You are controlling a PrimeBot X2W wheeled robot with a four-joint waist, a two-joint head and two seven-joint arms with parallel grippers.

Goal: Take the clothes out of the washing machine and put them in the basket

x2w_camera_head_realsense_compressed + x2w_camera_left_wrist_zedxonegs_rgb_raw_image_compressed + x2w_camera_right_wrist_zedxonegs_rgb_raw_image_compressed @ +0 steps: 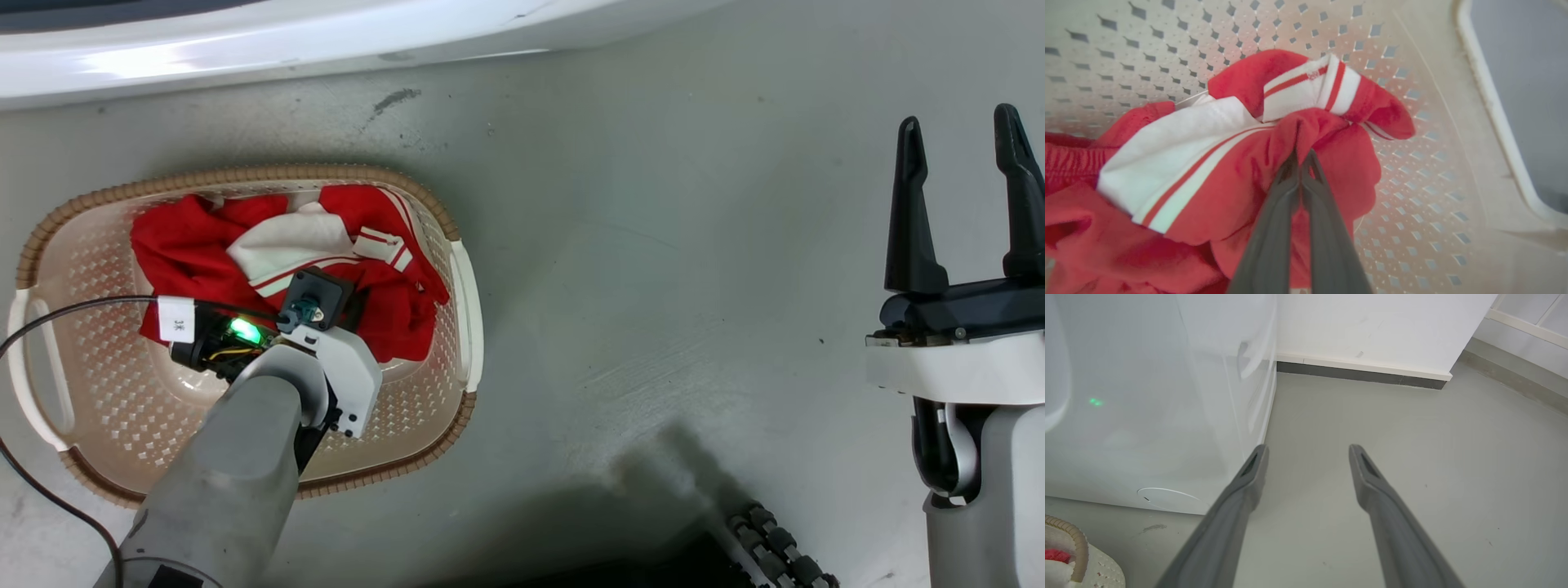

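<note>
One basket [245, 174] sits on the floor [653, 245] before one white washing machine [245, 49]. Inside the basket lies one heap of clothes [188, 253], bright red with white panels and striped trim; I cannot count the garments. My left claw [1301, 157] pinches a red fold, and my right claw [959, 122] is spread wide over the floor.

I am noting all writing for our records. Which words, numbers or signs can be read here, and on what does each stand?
"3" and one further character, lying sideways, too small to read surely: on the white tag on the black cable.
On the washing machine, the basket and the clothes: no text that I can read.
</note>
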